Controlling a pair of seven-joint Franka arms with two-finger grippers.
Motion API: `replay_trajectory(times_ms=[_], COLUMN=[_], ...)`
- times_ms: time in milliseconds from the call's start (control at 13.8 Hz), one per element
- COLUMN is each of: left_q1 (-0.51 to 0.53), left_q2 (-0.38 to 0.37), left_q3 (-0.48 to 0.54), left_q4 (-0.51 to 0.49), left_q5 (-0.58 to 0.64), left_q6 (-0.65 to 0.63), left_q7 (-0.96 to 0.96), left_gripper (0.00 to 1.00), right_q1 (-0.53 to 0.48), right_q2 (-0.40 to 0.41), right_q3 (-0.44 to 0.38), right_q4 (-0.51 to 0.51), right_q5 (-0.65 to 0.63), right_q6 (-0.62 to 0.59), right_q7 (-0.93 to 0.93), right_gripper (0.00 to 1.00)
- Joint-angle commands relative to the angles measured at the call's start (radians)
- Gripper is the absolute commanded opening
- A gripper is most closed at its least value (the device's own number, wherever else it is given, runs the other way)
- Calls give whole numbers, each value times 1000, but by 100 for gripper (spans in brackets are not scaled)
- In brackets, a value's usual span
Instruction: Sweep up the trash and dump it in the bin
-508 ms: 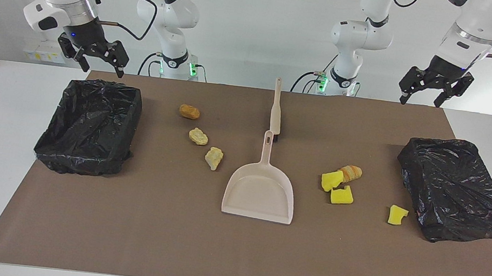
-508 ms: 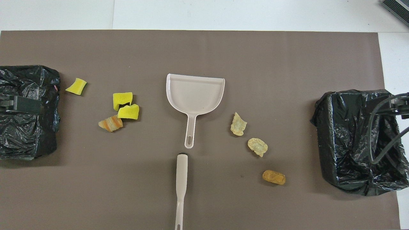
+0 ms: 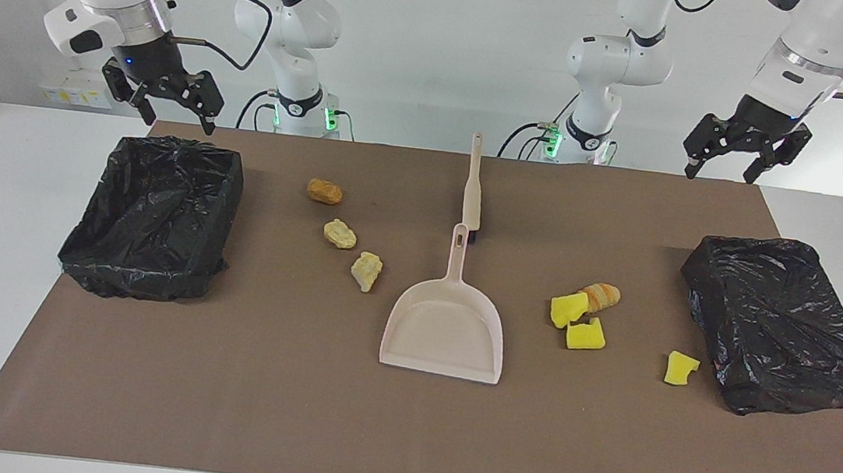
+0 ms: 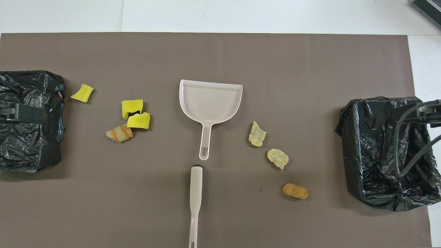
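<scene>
Right tool point(image 3: 164, 93) shifted slightly; brush point(image 3: 473, 182) handle points toward robots

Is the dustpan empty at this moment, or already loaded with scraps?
Empty. The dustpan shows a bare tray in both views; all seven pieces of trash lie on the mat beside it.

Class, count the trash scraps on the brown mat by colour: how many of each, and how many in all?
Yellow sponge chunks: 3
Striped roll: 1
Pale tan lumps: 2
Brown lump: 1
Total: 7
</scene>
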Motion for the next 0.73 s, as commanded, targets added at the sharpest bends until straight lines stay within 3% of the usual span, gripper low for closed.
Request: replay_trajectory(times_ms=[0, 653], left_q1=[7, 7], left_q2=[-17, -17], left_q3=[-2, -2], left_q4=[-24, -24], left_q5=[-15, -15], left_q6=[18, 20], left_q7=[15, 9], left_gripper=[100, 100], right_q1=[-1, -1], right_q2=[-13, -15], right_q3=[-4, -4], right_q4=[-23, -26], right_q5=[19, 19], right_q6=[24, 25], right_q7=[-27, -27], right_gripper=[100, 100])
